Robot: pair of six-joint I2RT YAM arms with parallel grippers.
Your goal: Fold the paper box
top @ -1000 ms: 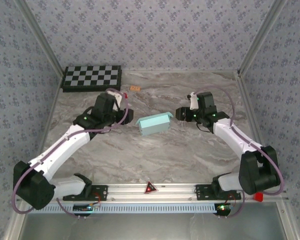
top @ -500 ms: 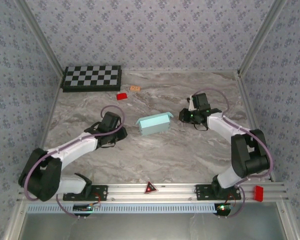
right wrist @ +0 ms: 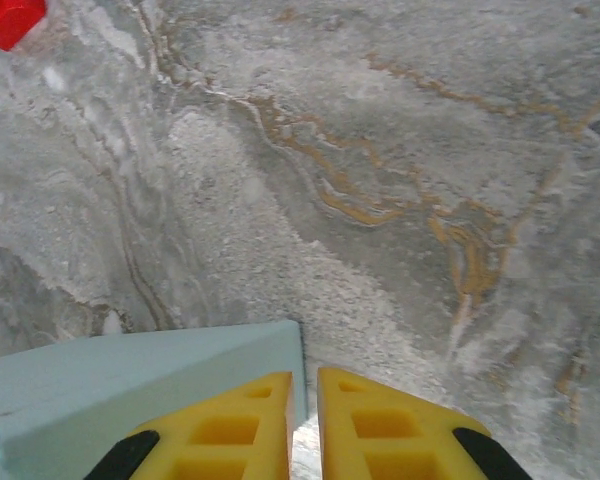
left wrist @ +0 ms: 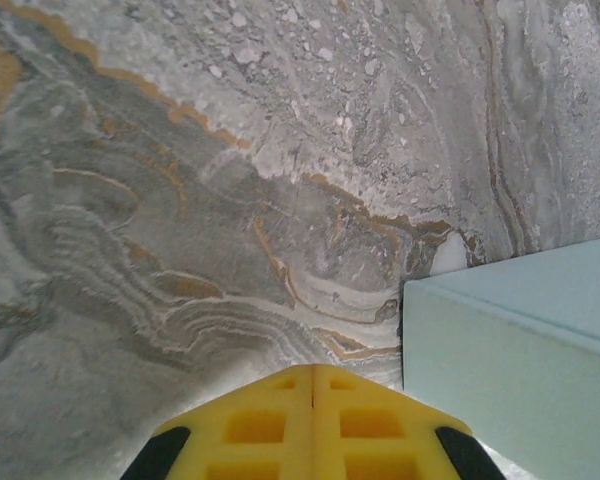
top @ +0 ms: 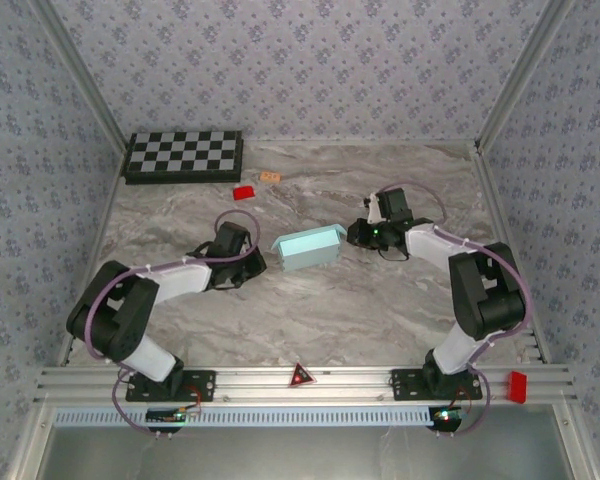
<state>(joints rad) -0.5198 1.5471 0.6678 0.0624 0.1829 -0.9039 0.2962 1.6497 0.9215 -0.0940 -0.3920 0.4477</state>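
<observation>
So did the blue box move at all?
No. The paper box sits at the same distance from the checkerboard as before.

One paper box [top: 308, 247]; one checkerboard [top: 184, 155]; one red block [top: 244, 192]; two arms.

A grey marble-patterned table [top: 310, 300] with brown veins fills the floor of the cell. At eleven o'clock lies a black-and-white checkerboard [top: 184, 155], flat against the far wall. Just toward its five o'clock sits a small red block [top: 244, 192], with a small orange tag [top: 270, 177] just beside it.
</observation>
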